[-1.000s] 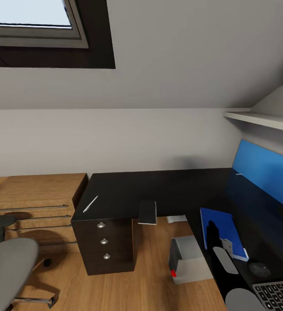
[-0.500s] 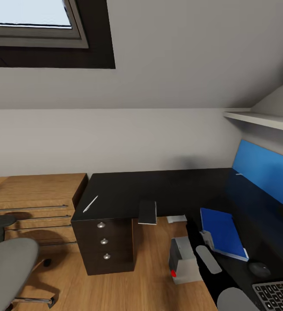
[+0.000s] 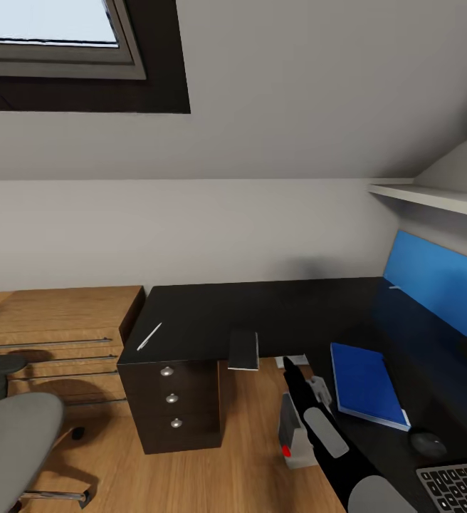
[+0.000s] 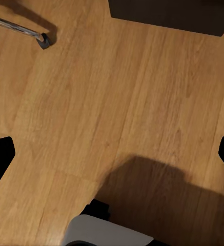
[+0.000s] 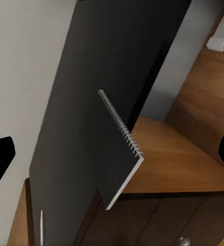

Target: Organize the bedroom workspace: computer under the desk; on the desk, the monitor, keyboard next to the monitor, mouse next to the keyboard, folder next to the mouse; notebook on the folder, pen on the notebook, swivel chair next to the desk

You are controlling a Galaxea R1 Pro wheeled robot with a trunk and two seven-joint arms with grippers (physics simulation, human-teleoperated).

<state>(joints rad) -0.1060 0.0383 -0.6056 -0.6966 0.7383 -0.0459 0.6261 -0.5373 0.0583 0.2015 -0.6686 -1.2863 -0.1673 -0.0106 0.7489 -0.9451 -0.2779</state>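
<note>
**Right arm raised beside the worktop, notebook and pen at the far end**

The black L-shaped worktop [image 3: 290,313] fills the corner under the sloped grey wall. On its drawer end lies the pen [image 3: 149,336], a thin pale stick near the front corner. The notebook [image 3: 243,350] rests flat just right of the drawers, its near edge hanging a little over the worktop's front; the right wrist view shows its spiral binding [image 5: 123,134] jutting past that edge. The blue folder [image 3: 366,385] lies flat on the right wing, with the mouse [image 3: 427,442] just beyond its near corner and the keyboard [image 3: 463,488] beside the mouse at the picture's corner. The grey computer [image 3: 292,432] stands on the wood floor under the right wing, partly covered by the right arm.

The right end effector [image 3: 306,376] hangs over the floor between notebook and folder; its fingers seem spread wide, empty, though the head view is too small to be sure. The left end effector's dark fingertips [image 4: 0,156] sit far apart over bare floor, holding nothing. The swivel chair [image 3: 9,442] stands well apart from the worktop, beside a light-wood cabinet [image 3: 55,335].
</note>
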